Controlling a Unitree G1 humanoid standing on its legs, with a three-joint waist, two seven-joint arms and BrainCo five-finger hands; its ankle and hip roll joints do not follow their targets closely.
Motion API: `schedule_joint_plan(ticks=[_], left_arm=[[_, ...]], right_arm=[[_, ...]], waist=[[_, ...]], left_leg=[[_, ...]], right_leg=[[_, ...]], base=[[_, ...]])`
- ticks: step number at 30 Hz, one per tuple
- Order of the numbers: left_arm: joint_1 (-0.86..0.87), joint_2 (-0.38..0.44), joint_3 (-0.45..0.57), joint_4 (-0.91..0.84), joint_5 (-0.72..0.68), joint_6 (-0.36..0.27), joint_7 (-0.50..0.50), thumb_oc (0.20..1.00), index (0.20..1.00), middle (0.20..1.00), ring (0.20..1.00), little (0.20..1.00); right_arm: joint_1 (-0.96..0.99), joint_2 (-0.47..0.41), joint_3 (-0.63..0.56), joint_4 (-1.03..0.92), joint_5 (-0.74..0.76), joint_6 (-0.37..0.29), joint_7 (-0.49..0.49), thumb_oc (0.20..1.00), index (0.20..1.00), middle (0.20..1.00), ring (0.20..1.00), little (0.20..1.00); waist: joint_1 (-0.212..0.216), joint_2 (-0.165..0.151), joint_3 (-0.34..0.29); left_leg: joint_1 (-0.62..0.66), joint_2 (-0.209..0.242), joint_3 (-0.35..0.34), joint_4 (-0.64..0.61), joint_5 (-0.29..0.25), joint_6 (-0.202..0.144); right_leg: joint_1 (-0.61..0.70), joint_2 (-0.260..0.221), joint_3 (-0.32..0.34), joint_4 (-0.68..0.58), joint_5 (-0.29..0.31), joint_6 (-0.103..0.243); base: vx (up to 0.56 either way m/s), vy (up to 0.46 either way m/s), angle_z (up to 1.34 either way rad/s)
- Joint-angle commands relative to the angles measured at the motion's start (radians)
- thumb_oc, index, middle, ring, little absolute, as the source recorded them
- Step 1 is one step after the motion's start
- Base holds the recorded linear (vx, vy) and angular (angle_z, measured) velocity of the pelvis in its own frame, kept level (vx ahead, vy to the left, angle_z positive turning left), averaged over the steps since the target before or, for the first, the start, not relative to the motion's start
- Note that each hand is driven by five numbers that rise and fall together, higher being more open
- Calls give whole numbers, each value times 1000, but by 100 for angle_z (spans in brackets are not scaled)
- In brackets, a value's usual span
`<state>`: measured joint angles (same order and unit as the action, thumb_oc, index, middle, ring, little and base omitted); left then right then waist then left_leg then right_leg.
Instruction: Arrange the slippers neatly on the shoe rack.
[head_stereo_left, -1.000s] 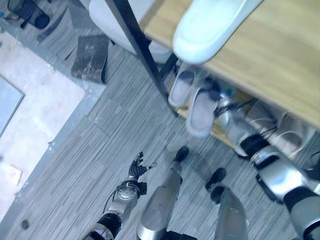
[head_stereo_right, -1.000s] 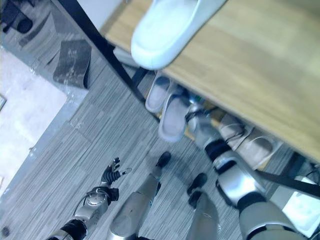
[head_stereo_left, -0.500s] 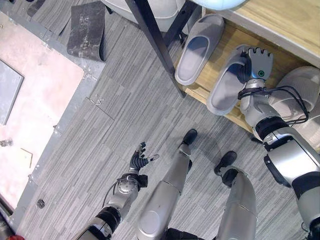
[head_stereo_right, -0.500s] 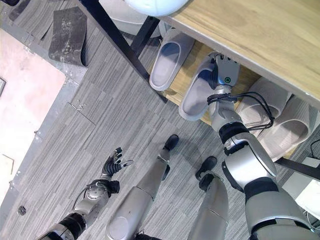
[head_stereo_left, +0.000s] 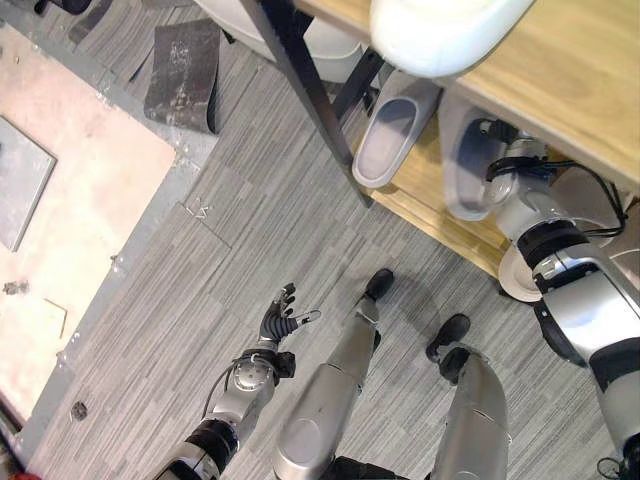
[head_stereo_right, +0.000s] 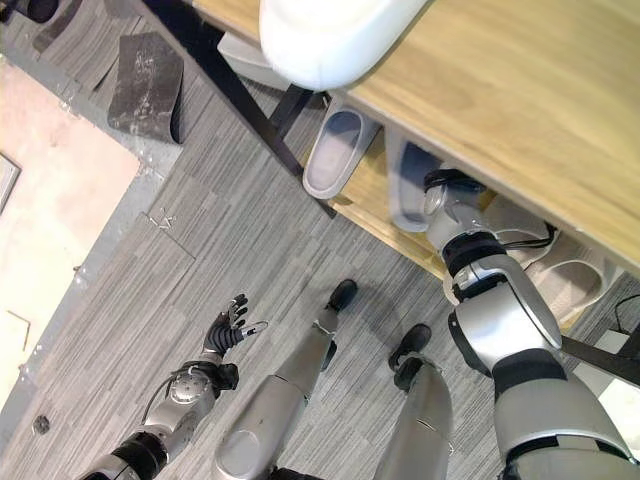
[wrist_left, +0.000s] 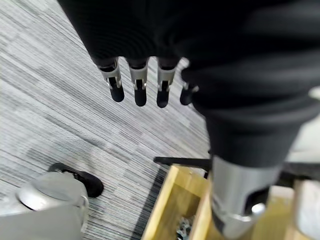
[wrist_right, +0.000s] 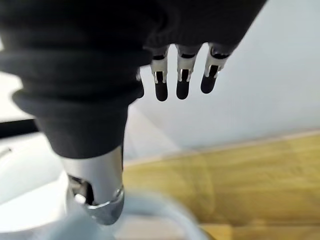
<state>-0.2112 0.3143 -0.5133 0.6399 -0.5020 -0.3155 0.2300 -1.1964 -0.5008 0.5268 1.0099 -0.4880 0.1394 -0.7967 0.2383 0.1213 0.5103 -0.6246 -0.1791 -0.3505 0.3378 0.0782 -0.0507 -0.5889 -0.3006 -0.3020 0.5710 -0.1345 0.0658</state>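
Observation:
Two grey slippers lie side by side on the rack's lower wooden shelf (head_stereo_left: 432, 212): one (head_stereo_left: 388, 142) by the black leg, the other (head_stereo_left: 462, 168) to its right. My right hand (wrist_right: 181, 82) reaches under the top shelf (head_stereo_left: 575, 85) beside that second slipper, its fingers straight and open over the wood; the slipper's pale rim (wrist_right: 155, 220) shows below the thumb. A white slipper (head_stereo_left: 440, 30) rests on the top shelf, its end over the edge. My left hand (head_stereo_left: 279, 322) hangs open above the grey floor, holding nothing.
The rack's black leg (head_stereo_left: 308, 88) slants down to the floor. More pale slippers (head_stereo_right: 560, 282) fill the lower shelf's right end. A dark mat (head_stereo_left: 185, 72) and a pale floor panel (head_stereo_left: 70, 190) lie to the left. A white object (head_stereo_left: 322, 42) stands behind the rack.
The camera has shifted. My right hand has pushed the second grey slipper from overhanging the shelf's front edge to deeper under the top shelf. The left hand has stayed put.

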Motion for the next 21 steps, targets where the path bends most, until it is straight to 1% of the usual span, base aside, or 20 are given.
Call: schedule_joint_plan(ticks=[1,2,3,5,10,11,13,15,16,17,21], left_arm=[[2,19,1,22,-11,-22,-1,1000,1000,1000,1000,1000],[1,17,6,18,-11,-20,2,1000,1000,1000,1000,1000],[1,17,6,18,-11,-20,2,1000,1000,1000,1000,1000],[-2,14,16,16,-13,-20,12,1000,1000,1000,1000,1000],[9,10,28,15,-15,-18,18,1000,1000,1000,1000,1000],[9,8,38,13,-15,-16,27,1000,1000,1000,1000,1000],[11,7,44,12,-15,-14,35,1000,1000,1000,1000,1000],[13,3,52,7,-22,-8,40,1000,1000,1000,1000,1000],[14,4,52,7,-22,-8,40,1000,1000,1000,1000,1000],[11,4,52,11,-28,-3,38,1000,1000,1000,1000,1000],[0,9,55,38,-31,3,30,1000,1000,1000,1000,1000]], right_arm=[[35,-33,-33,-121,6,-21,-22,1000,1000,1000,1000,1000],[56,-22,-53,-178,8,-26,-19,1000,1000,1000,1000,1000],[56,-22,-53,-178,8,-26,-19,1000,1000,1000,1000,1000],[93,7,-108,-251,34,-40,-27,1000,1000,1000,1000,1000],[164,42,-167,-313,69,-61,-27,1000,1000,1000,1000,1000],[207,61,-211,-359,110,-87,-38,1000,1000,1000,1000,1000],[267,98,-248,-388,166,-120,-39,1000,1000,1000,1000,1000],[335,153,-294,-422,263,-179,-39,1000,1000,1000,1000,1000],[337,153,-294,-423,263,-179,-39,1000,1000,1000,1000,1000],[377,198,-303,-420,341,-232,-16,1000,1000,1000,1000,1000],[380,251,-293,-349,528,-317,95,1000,1000,1000,1000,1000]], waist=[[-1,-21,-40],[-9,-26,-42],[-9,-26,-41],[-23,-32,-42],[-38,-35,-42],[-49,-37,-41],[-56,-37,-39],[-66,-36,-36],[-65,-36,-36],[-69,-34,-33],[-63,-33,-30]], left_leg=[[27,15,8,-19,-77,17],[41,19,14,-33,-74,15],[41,19,14,-34,-74,15],[56,21,23,-39,-76,16],[69,22,34,-39,-82,21],[75,22,37,-38,-84,23],[77,22,42,-36,-86,26],[84,24,45,-41,-86,28],[84,24,45,-41,-86,28],[86,25,49,-39,-87,29],[83,25,53,-31,-88,31]], right_leg=[[101,22,24,-96,-25,47],[114,25,27,-119,-15,48],[114,26,27,-119,-15,48],[128,28,33,-132,-10,48],[142,29,42,-142,-5,50],[149,29,47,-147,-1,51],[155,28,49,-153,2,51],[160,29,51,-159,5,52],[160,29,51,-159,5,52],[163,28,53,-160,6,53],[164,26,53,-164,10,54]], base=[[28,17,-13],[29,17,-9],[36,34,-13],[28,39,-10],[11,27,-11],[10,46,-11],[4,41,-11],[1,20,-3],[-4,37,-5],[-7,29,-11],[-7,20,-14]])
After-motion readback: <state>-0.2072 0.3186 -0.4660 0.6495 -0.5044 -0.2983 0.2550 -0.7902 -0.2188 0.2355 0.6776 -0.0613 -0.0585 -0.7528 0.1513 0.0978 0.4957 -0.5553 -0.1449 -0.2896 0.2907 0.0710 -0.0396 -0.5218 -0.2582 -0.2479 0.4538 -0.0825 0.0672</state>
